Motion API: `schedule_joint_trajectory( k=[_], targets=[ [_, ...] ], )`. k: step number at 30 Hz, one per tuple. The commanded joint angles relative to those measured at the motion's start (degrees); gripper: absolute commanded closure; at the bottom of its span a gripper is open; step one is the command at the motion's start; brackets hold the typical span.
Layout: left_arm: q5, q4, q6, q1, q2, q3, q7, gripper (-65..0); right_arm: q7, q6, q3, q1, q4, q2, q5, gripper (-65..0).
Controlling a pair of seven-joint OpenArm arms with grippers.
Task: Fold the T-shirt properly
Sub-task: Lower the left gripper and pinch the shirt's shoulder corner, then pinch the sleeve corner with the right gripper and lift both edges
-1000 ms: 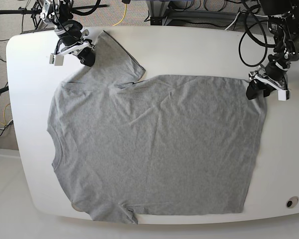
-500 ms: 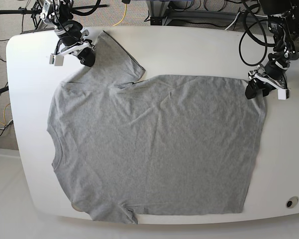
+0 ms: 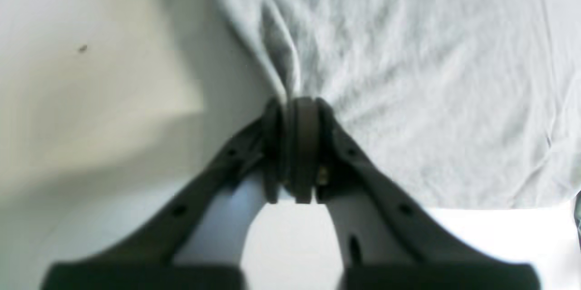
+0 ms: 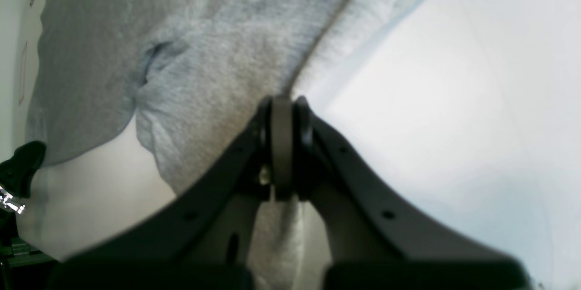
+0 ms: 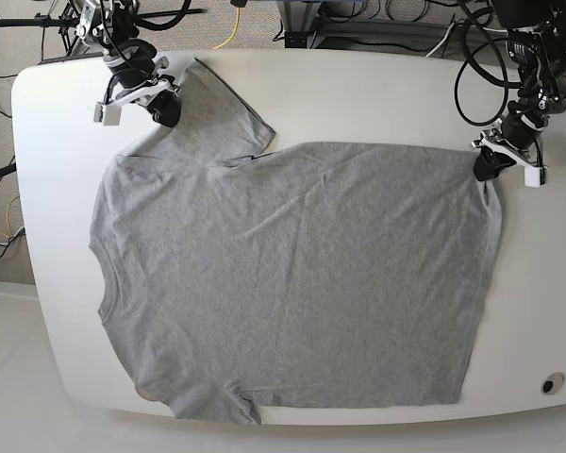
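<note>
With both sets of jaws clamped on the T-shirt (image 5: pixel 292 274), left gripper (image 5: pixel 489 167) at a hem corner, right gripper (image 5: pixel 167 111) on a sleeve, I judge the next move is lifting together across the counter (image 5: pixel 377 94) for the first fold.

The T-shirt (image 5: pixel 292 274) lay flat on the table (image 5: pixel 377 94), collar toward the table's left edge, hem toward its right.

Base view: we look almost straight down from high above on the whole white table (image 5: pixel 358 85), its far edge at the top.
Left wrist view: we sit just behind the left gripper (image 3: pixel 295 113), very near, facing the T-shirt (image 3: pixel 408 76) at the table's right edge.
Right wrist view: we sit just behind the right gripper (image 4: pixel 283 108), close over the sleeve by the far left corner.
Shared: all three show the grey T-shirt and the tabletop.
</note>
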Motion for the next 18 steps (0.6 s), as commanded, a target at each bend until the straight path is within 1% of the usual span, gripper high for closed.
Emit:
schedule_joint_trajectory(
  k=[1, 10, 12, 18],
  targets=[
    [2.49, 0.08, 0.96, 0.23, -0.63, 0.38, 4.04, 0.0, -0.51, -0.27, 0.01, -0.26, 0.75, 0.44, -0.92, 0.0],
    [2.47, 2.11, 1.02, 0.48, -0.88, 0.30, 4.82, 0.0, -0.76, -0.19, -0.12, -0.38, 1.16, 0.45, -1.07, 0.0],
    [1.31, 4.34, 0.23, 1.65, -0.98, -0.07, 4.95, 0.0, -0.69, -0.06, 0.05, -0.38, 1.09, 0.51, -1.27, 0.0],
    [0.79, 6.83, 0.15, 2.73, -1.11, -0.48, 5.04, 0.0, -0.79, -0.05, 0.45, -0.98, 1.99, 0.49, -1.22, 0.0]
  ],
)
